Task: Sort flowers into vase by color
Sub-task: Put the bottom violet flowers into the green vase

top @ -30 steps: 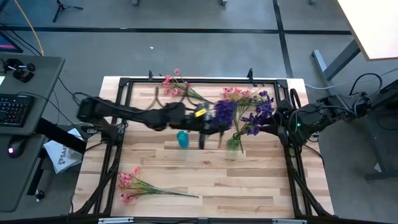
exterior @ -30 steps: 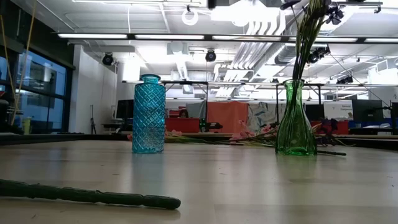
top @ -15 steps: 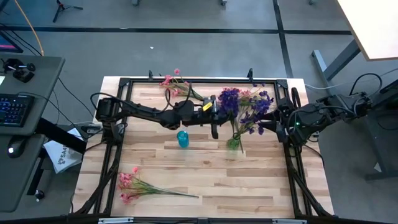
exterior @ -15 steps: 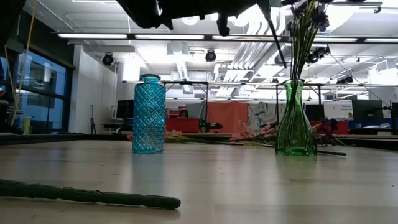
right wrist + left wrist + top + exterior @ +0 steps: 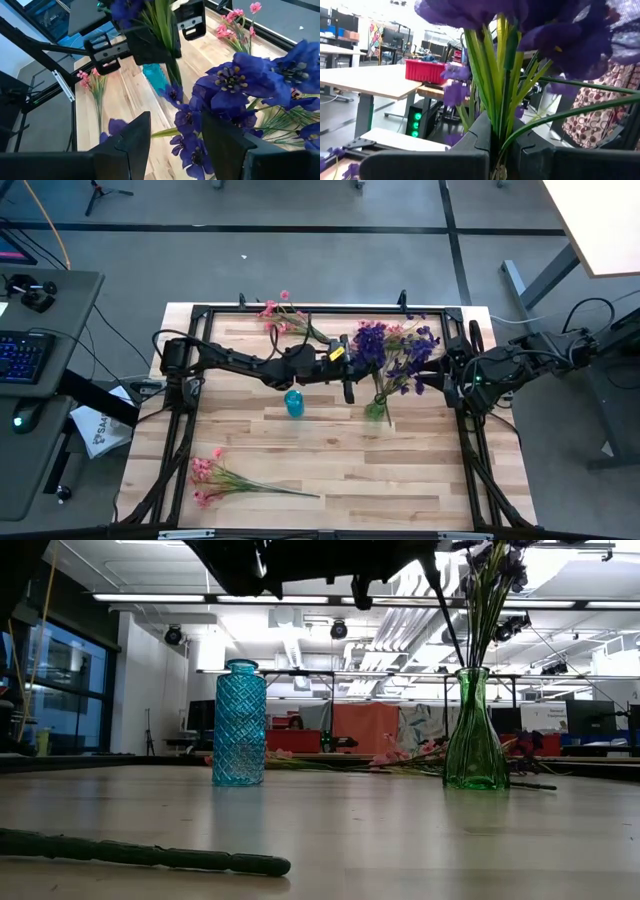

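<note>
My left gripper (image 5: pixel 348 370) (image 5: pixel 499 145) is shut on a purple flower sprig (image 5: pixel 368 340), above and just left of the green vase (image 5: pixel 378 410) (image 5: pixel 472 740). The sprig's stem (image 5: pixel 445 615) slants down toward the vase's mouth. Other purple flowers (image 5: pixel 412 365) stand in that vase. The blue vase (image 5: pixel 293 402) (image 5: pixel 239 725) stands upright to its left. Pink flowers lie at the far edge (image 5: pixel 280 315), behind the green vase (image 5: pixel 385 330) and near left (image 5: pixel 215 475). My right gripper (image 5: pixel 448 375) (image 5: pixel 172 145) is open beside the vase's purple blossoms (image 5: pixel 235 85); whether it touches them I cannot tell. My left gripper pinches the sprig's bundle of green stems (image 5: pixel 496 125) between its two fingers, just below the blossoms. The fingers come about level from the table's left and lie across the stems. The sprig is lifted clear and nearly upright, its bare stem hanging below the fingers.
A dark frame (image 5: pixel 300 310) runs round the tabletop. A green stem (image 5: pixel 140 855) of the near-left pink bunch lies close to the low camera. Bare wood (image 5: pixel 400 470) spreads across the near right of the table.
My left gripper has come down and gone toward the table's far edge and a little right, carrying the purple sprig over toward the green vase. The arm and the hanging stem have dropped into the top of the low view. My right gripper has stayed where it was.
</note>
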Robot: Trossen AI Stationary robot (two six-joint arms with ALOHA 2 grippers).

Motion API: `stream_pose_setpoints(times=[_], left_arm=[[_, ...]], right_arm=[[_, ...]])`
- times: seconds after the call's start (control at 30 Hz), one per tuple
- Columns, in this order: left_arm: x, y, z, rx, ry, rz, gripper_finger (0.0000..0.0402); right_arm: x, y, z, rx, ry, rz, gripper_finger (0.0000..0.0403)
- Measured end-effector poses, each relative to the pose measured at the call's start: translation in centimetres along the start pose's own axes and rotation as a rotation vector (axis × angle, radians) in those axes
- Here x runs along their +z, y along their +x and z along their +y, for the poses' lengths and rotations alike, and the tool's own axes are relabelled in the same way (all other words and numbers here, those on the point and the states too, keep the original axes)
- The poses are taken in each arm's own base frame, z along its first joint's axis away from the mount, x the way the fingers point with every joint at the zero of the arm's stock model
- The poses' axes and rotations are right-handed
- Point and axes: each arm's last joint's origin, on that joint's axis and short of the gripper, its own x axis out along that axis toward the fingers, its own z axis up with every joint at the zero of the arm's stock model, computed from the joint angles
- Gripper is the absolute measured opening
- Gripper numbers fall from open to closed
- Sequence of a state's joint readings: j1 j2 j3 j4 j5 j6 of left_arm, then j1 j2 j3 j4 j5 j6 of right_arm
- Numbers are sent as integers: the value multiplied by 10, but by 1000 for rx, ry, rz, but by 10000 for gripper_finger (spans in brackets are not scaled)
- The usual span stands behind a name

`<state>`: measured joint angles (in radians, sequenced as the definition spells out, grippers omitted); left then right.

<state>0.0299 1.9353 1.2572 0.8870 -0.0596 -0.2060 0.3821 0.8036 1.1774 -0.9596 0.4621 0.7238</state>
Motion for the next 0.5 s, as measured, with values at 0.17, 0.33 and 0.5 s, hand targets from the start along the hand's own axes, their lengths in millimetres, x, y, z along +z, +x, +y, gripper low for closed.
stream_pose_setpoints(times=[0.17,0.33,0.5], left_arm=[[0,0,0,-11,-5,-2,3],[-4,0,-4,-14,-18,38,6],[-5,-1,-8,-8,-19,40,16]], right_arm=[[0,0,0,0,0,0,167],[0,0,0,0,0,0,167],[0,0,0,0,0,0,167]])
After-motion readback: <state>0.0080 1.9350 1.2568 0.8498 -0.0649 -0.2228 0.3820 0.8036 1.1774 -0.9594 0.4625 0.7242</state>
